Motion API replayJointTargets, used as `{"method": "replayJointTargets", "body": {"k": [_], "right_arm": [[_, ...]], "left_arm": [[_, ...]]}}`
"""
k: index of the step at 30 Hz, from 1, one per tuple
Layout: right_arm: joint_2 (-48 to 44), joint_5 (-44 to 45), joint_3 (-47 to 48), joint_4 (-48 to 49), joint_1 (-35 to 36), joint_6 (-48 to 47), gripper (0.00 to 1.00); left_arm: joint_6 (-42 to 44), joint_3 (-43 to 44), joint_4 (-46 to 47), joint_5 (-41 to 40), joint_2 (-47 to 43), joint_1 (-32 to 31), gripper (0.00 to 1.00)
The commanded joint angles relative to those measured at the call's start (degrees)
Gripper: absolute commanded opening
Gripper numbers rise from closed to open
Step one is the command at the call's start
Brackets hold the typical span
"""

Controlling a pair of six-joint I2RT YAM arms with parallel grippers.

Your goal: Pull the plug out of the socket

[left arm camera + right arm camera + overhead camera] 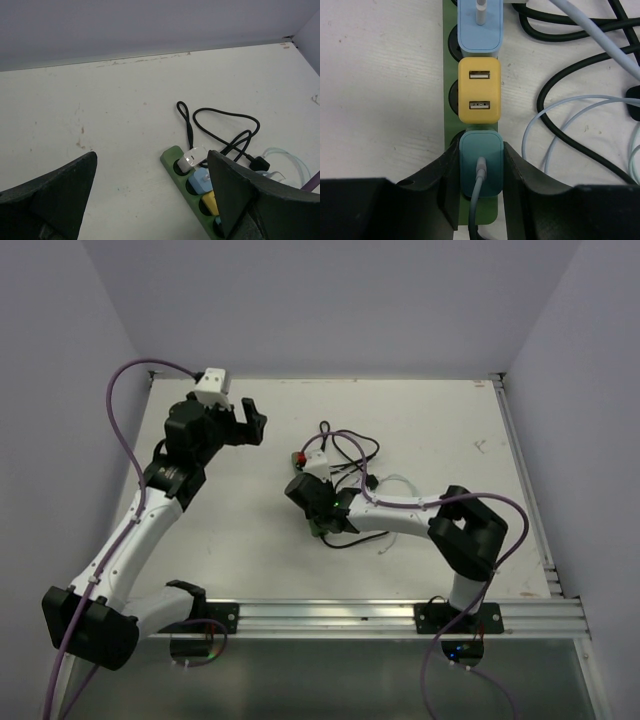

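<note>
The socket (447,70) is a long green power strip lying on the white table, also seen in the left wrist view (172,159). Plugged into its row are a light blue plug (480,35), a yellow USB plug (479,90) and a teal plug (470,155) with a grey cable. My right gripper (480,150) is shut on the teal plug, one black finger pressed on each side. In the top view it sits low over the strip (322,510). My left gripper (250,420) hangs open over the far left of the table, with nothing between its fingers (60,195).
A white plug (192,157) fills the strip's end outlet. Loops of black cord (225,125) and a pale blue cable (560,125) lie to the strip's right. Walls close the table on three sides, and a metal rail (380,615) runs along the near edge.
</note>
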Motion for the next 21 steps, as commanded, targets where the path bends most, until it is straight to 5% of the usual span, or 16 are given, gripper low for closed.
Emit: {"method": "replayJointTargets", "body": {"k": [1,7,11,15,21], "right_arm": [[-6.9,-3.0,-2.3,4.9,-0.2,-7.0,0.0],[-12.9,-9.5,-9.1,7.5,-1.4,-14.8,0.0],[-15.0,-10.7,-13.1,9.7,-1.6,-16.9,0.0],[-16.1,-9.9,-16.5,12.4,-1.8,-15.4,0.0],[-17.3,-13.3,-20.5,16.7,-2.6,-13.3,0.0]], "left_arm": [[1.4,-0.2,2.5,-0.4,-0.8,-1.6,0.95],[-1.9,-1.2,3.3,-0.8,-0.7,-6.0,0.96],[-10.6,-7.3,10.7,9.0,-1.5,-6.5,0.93],[-18.0,-16.4,22.6,14.3,-2.9,-6.6,0.75],[-17.8,-24.2,30.7,10.3,-4.5,-12.4,0.35]]}}
